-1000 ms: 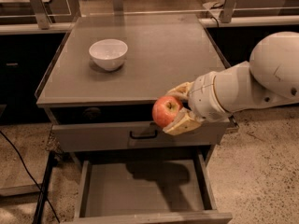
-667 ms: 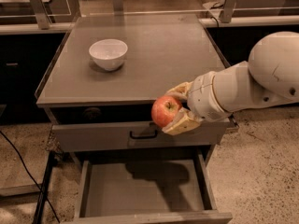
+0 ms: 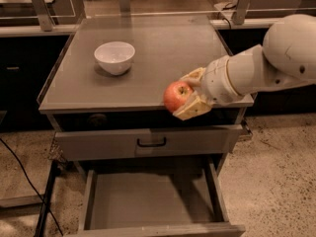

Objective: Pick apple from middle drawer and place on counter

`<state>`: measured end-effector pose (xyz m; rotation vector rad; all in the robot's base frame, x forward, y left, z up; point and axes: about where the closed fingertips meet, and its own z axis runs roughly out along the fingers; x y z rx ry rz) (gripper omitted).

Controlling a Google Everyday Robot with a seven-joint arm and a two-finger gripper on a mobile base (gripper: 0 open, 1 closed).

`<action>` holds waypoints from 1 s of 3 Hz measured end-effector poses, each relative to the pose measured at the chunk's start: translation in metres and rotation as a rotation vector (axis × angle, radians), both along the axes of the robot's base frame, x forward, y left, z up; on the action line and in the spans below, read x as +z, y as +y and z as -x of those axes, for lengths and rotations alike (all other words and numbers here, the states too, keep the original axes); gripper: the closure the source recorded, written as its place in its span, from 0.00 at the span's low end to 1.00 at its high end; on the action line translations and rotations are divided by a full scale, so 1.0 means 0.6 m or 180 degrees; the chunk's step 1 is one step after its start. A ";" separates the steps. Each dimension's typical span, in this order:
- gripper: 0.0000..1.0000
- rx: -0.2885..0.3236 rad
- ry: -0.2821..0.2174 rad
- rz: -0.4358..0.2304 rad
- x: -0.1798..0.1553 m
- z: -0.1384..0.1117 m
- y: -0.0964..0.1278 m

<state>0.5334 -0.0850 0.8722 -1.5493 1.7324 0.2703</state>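
Note:
The apple (image 3: 176,96) is red with yellowish patches. My gripper (image 3: 182,97) is shut on it, with pale fingers (image 3: 194,107) above and below it. It hangs at the front edge of the counter (image 3: 163,53), right of centre, about level with the top. The white arm (image 3: 261,68) reaches in from the right. The middle drawer (image 3: 148,201) stands pulled open below, and its flat grey floor is bare.
A white bowl (image 3: 114,57) stands on the counter's left half. A shut grey drawer front with a black handle (image 3: 151,142) sits between the counter and the open drawer. Long worktops over dark cabinets run behind. Black cables (image 3: 27,181) lie on the floor at left.
My gripper has moved with the apple, nearly level, to the counter's front edge. The bowl and drawer have not moved.

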 end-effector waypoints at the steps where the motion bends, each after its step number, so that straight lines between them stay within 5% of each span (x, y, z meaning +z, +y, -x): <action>1: 1.00 0.0010 0.0075 -0.0038 0.014 -0.063 0.008; 3: 1.00 0.0108 0.0403 0.0114 0.045 -0.169 0.066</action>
